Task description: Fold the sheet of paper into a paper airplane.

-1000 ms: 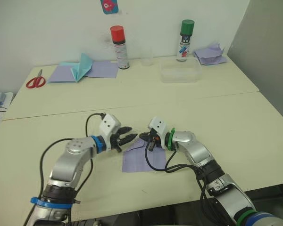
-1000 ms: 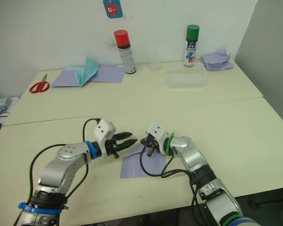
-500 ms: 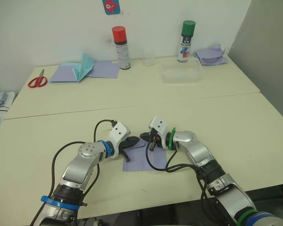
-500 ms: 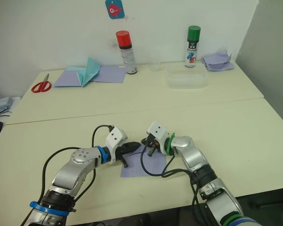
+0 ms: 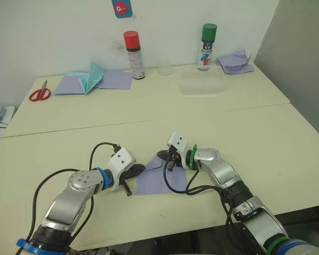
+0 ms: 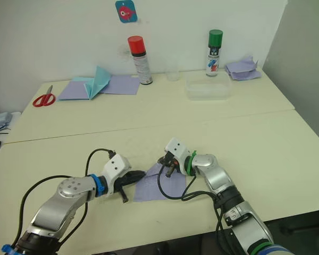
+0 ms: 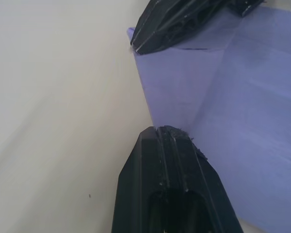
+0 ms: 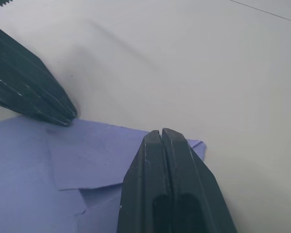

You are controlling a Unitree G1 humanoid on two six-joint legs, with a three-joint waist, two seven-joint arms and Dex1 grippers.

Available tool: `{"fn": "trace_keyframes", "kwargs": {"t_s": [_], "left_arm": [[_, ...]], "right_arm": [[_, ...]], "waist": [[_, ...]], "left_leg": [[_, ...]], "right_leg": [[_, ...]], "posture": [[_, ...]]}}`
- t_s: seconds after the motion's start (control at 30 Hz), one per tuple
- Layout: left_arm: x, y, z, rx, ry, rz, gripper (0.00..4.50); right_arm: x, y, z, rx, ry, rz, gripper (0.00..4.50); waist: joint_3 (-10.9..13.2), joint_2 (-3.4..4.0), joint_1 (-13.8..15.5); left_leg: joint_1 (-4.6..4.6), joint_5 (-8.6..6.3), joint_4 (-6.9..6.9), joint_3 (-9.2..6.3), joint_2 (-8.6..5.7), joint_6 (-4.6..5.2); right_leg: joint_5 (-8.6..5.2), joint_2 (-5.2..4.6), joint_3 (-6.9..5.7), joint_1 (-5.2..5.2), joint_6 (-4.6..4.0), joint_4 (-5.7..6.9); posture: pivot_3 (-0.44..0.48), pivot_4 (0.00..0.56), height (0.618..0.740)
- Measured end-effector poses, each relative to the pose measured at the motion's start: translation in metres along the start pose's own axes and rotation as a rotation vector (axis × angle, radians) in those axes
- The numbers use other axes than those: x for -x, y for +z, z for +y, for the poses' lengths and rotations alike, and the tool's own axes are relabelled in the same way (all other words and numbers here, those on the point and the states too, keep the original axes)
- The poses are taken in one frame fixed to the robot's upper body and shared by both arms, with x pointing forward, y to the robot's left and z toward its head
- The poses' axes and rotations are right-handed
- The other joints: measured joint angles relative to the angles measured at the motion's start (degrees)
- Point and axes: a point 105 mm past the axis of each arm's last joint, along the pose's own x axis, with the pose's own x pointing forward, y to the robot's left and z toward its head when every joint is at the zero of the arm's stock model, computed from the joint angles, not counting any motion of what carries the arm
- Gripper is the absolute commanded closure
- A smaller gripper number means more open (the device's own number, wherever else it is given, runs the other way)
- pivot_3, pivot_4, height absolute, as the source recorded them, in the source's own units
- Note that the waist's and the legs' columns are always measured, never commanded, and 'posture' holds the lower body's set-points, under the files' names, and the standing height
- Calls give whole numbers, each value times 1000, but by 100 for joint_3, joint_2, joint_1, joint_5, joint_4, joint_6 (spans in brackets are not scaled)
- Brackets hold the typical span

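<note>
The sheet of paper [image 5: 158,180] is pale lavender and lies flat on the near table between my two arms, with a flap folded over at its far edge [image 8: 102,155]. My right gripper [image 5: 160,154] is shut, its tip resting on the paper's far corner [image 8: 162,133]. My left gripper [image 5: 137,169] is shut too, its tip [image 7: 165,131] touching the table at the paper's left edge. The two gripper tips are a short distance apart. The paper airplane is not made yet.
On the far table stand a red-capped can [image 5: 132,54], a green-capped can [image 5: 206,39], a clear cup [image 5: 165,67] and a clear container [image 5: 202,83]. A teal pointed paper shape [image 5: 93,76] lies on lavender sheets, with red scissors [image 5: 39,94] at left and a lavender heap [image 5: 235,61] at right.
My left gripper, open and raised a second ago, came down shut onto the paper, then drew back left to its edge. The right gripper has stayed put.
</note>
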Motion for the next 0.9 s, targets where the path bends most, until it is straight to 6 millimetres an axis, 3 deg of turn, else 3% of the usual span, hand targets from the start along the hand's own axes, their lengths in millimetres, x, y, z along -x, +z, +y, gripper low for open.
{"fn": "trace_keyframes", "kwargs": {"t_s": [0.2,0.37,0.43,0.57,0.67,0.9], "left_arm": [[15,5,15,55,39,-50,4487],[12,42,21,8,18,-163,4487],[6,46,15,6,-11,-179,4487],[-12,39,0,9,-60,-150,4487],[-25,21,-5,-17,-69,-89,4487],[-31,22,-4,-59,-67,-101,4487]], "right_arm": [[0,1,-1,5,0,-5,4500],[-1,1,-2,5,1,-4,4500],[-2,2,-1,7,5,-5,4500],[-2,2,0,8,10,-5,4500],[-2,2,-1,8,8,-5,4500],[-2,6,9,-1,16,-56,4500]], "waist": [[5,0,3],[4,-2,10],[5,-1,6],[5,-1,1],[5,-1,5],[4,-1,13]], "left_leg": [[-4,1,1,-3,4,-3],[-6,1,5,1,1,-3],[-6,0,4,2,0,-4],[-6,-3,4,0,1,-7],[-6,-3,4,0,1,-7],[-6,-3,7,-2,0,-7]], "right_leg": [[0,2,-4,-5,0,0],[0,2,0,-2,0,-1],[0,2,1,-3,-1,-1],[1,2,0,-5,-2,0],[1,2,0,-5,-2,0],[1,1,-1,-3,-1,1]], "posture": [[0,150,740],[0,150,740],[0,150,740],[0,150,740],[0,150,740],[0,150,740]]}}
